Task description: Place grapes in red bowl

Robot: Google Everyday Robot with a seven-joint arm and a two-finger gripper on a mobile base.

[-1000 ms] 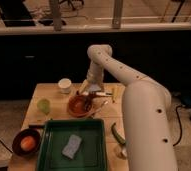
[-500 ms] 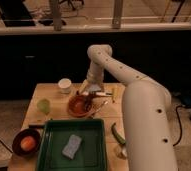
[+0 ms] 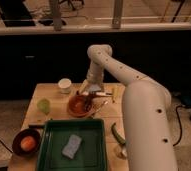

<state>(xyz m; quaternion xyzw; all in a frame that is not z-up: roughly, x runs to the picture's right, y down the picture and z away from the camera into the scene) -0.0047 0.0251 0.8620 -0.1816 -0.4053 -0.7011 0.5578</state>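
White and bulky, the robot's jointed arm [image 3: 139, 110] is filling the right half of the view, reaching from the lower right up and over to the far side of the light wooden desk [image 3: 51, 92]. A large green rectangular plastic tray [image 3: 96, 150] is sitting at the near edge of the desk, with a pale blue-grey sponge [image 3: 72, 146] lying in it. The round, shallow, orange-red bowl [image 3: 75, 106] is resting near the middle of the desk, just beyond the tray. A darker maroon-brown bowl [image 3: 22, 137] is standing at the near left corner, holding a round orange fruit [image 3: 28, 144]. A small white cup [image 3: 65, 85] is sitting toward the far edge, and a pale green cup [image 3: 43, 105] is standing left of the red bowl. The gripper [image 3: 91, 95] is hanging over the right rim of the red bowl, its fingers spread apart. The small dark bunch of grapes [image 3: 87, 101] is lying inside the red bowl, near its right side, directly below the gripper.
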